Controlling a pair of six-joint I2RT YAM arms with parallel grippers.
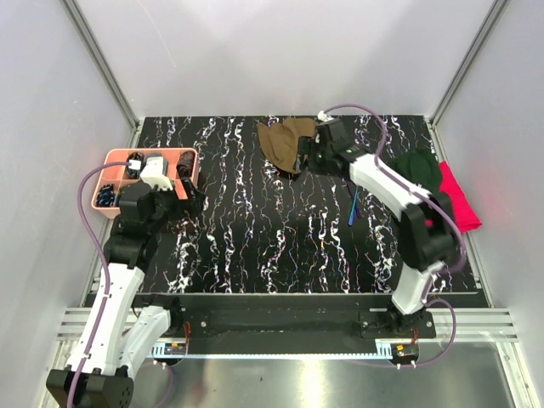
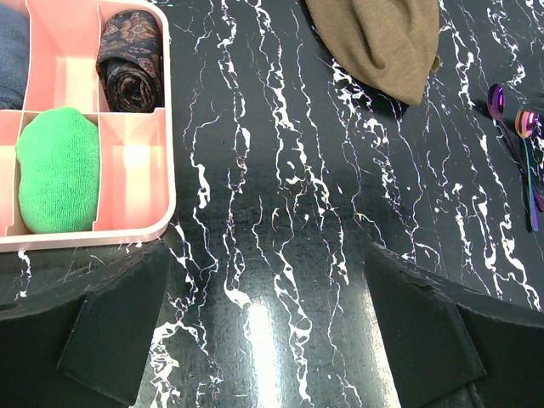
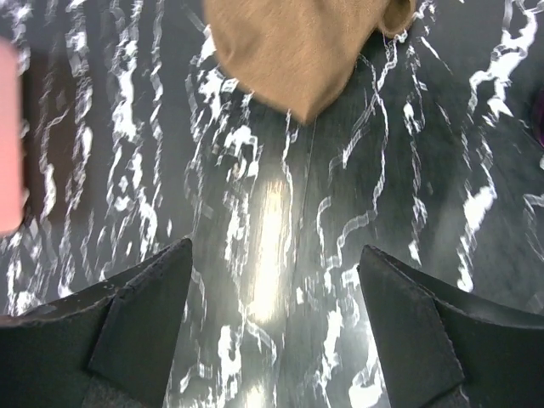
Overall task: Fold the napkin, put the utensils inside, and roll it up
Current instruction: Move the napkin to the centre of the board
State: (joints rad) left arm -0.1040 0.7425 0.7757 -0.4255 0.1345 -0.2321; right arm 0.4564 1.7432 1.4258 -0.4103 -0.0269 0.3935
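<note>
Left fingers (image 2: 110, 340) and right fingers (image 3: 136, 331) gape wide, right arm (image 1: 378, 177) outstretched near napkin (image 3: 293, 51).

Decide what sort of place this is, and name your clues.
Probably a robot lab cell: two arms bolted to a marbled table, plain white walls closing it in, a pink tray.

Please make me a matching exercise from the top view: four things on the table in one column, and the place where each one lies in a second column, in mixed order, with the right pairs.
Things
1. olive-brown fabric napkin
2. iridescent purple-blue metal cutlery
3. pink plastic compartment tray
4. bright red cloth

Places on the black marbled table
A. left edge
B. right edge
C. far side, middle
D. right of centre

Pairs: 1-C; 2-D; 3-A; 4-B
</note>
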